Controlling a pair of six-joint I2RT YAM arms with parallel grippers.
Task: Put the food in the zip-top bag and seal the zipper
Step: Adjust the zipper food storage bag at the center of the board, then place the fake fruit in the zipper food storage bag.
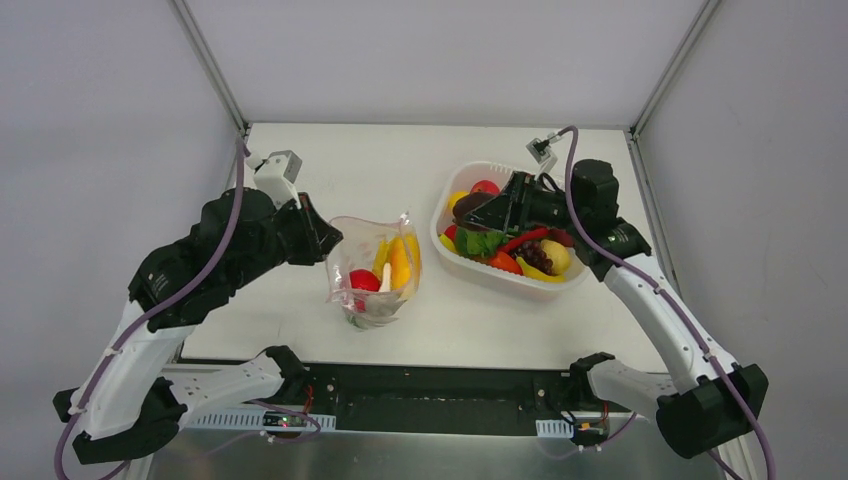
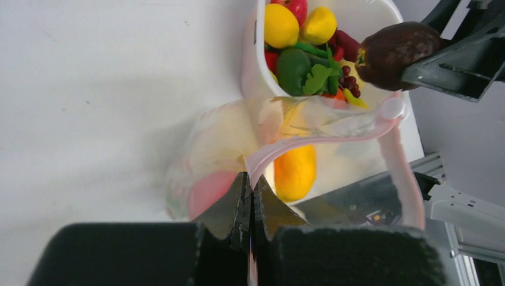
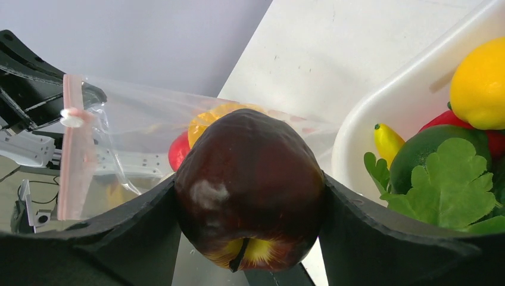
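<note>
I'm pinching the zipper of the zip-top bag in my left gripper, the bag standing open beside the basket; my right gripper is clamping a dark apple over the basket

No readable text, label or number anywhere.

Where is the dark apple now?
In the top view, the dark apple is clamped in the right gripper over the left end of the white basket, right of the zip-top bag.
</note>
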